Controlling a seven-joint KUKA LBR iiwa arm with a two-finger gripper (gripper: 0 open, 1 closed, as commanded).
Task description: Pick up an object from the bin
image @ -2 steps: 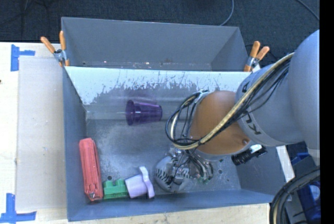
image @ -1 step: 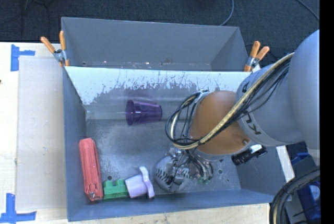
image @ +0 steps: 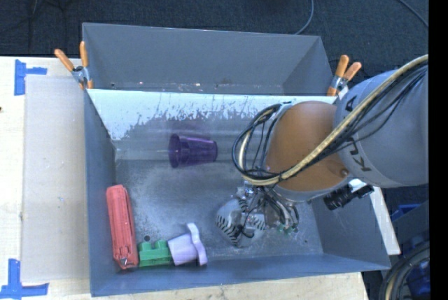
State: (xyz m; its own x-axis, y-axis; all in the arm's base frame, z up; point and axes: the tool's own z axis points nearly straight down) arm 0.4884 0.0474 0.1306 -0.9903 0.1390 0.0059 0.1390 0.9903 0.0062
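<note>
My gripper (image: 246, 222) is low in the bin's front right part, its metal fingers down among a striped black-and-white thing (image: 227, 220) that lies on the floor there. I cannot tell whether the fingers close on it. A purple cup (image: 191, 150) lies on its side toward the back middle, well left of the gripper.
A long red block (image: 120, 225) lies along the left wall. A green piece (image: 152, 252) and a pale lilac spool-shaped thing (image: 187, 247) rest at the front left. The arm's orange cover and cables hang over the bin's right side.
</note>
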